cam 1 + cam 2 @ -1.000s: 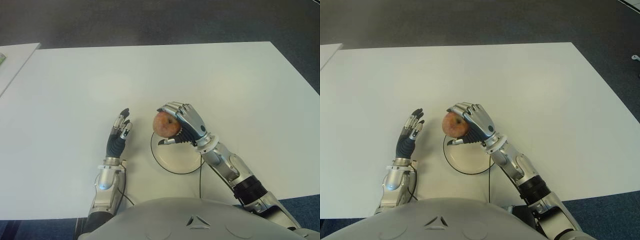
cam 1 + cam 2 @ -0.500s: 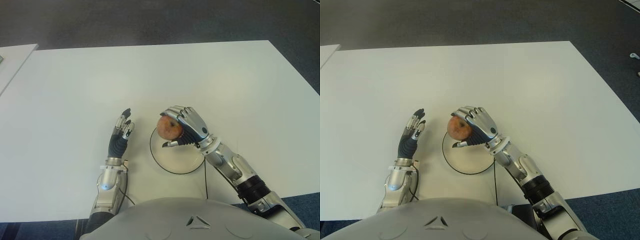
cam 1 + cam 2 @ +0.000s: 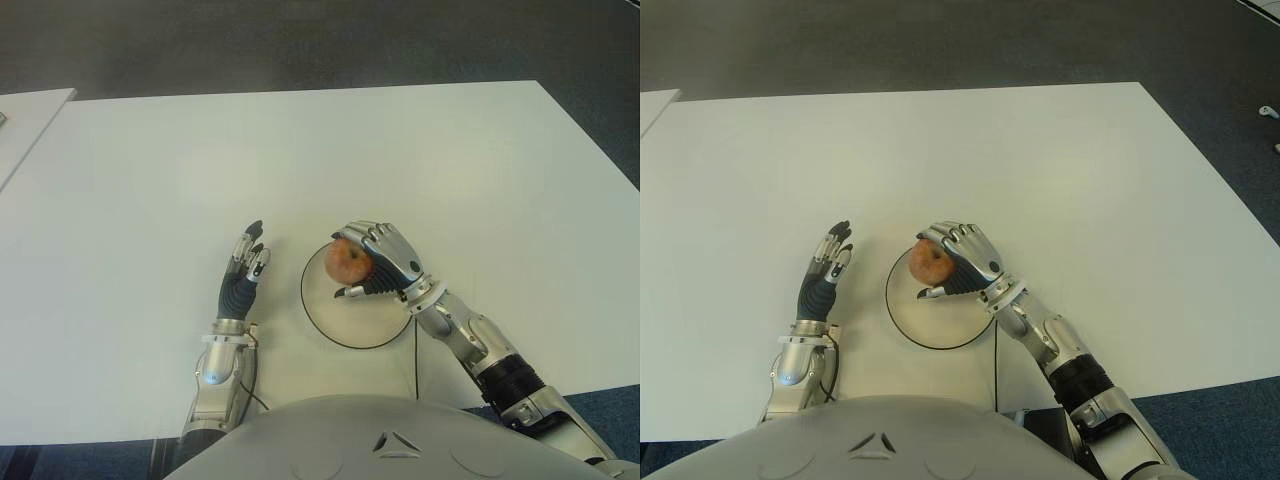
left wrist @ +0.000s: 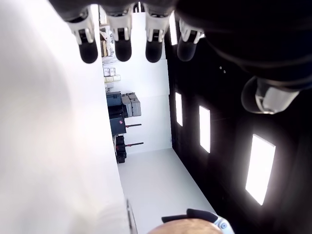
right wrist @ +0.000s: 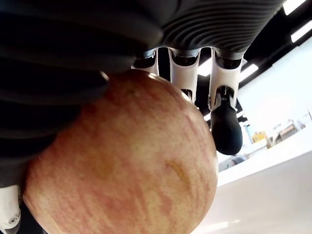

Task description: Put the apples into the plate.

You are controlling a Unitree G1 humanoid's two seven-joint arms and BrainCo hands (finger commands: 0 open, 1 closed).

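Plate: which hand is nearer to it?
Right. The right hand is over the plate, gripping the apple. The left hand shows beside the plate, on its left, fingers open, holding nothing.

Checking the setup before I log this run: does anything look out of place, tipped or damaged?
Nothing stands out. The right robot hand grips the apple over the plate, which lies flat on the table; the left robot hand is open beside it.

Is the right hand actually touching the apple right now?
Touching. The right wrist view shows the apple pressed against the palm of the right hand, fingers curled around it; the eye views show it held above the plate.
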